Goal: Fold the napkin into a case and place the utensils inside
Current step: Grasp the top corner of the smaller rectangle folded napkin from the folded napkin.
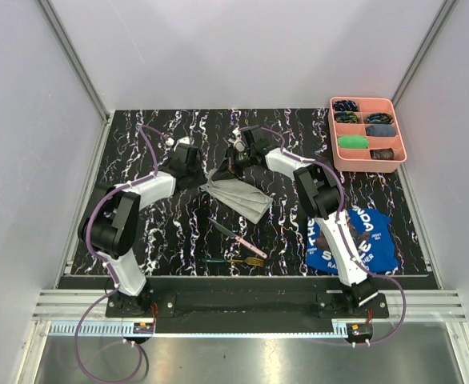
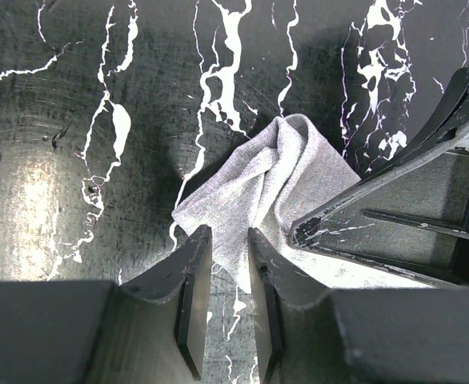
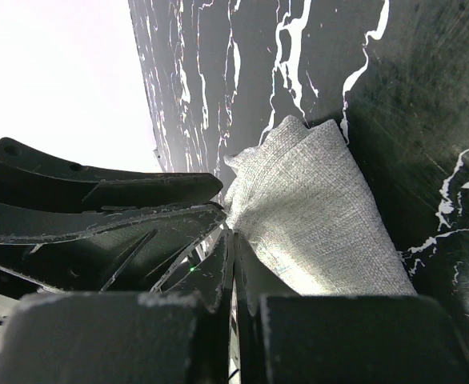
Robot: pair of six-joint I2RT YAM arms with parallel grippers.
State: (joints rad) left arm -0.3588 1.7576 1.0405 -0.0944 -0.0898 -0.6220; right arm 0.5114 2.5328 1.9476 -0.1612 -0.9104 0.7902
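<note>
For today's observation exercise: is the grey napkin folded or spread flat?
Folded: the napkin lies in stacked layers, one corner pinched by the right gripper.

Top view high overhead, facing down, 2 wrist views close, sharing the napkin (image 2: pixel 258 192)

R gripper (image 3: pixel 233 258) pinched shut on grey napkin (image 3: pixel 326 216) edge.
</note>
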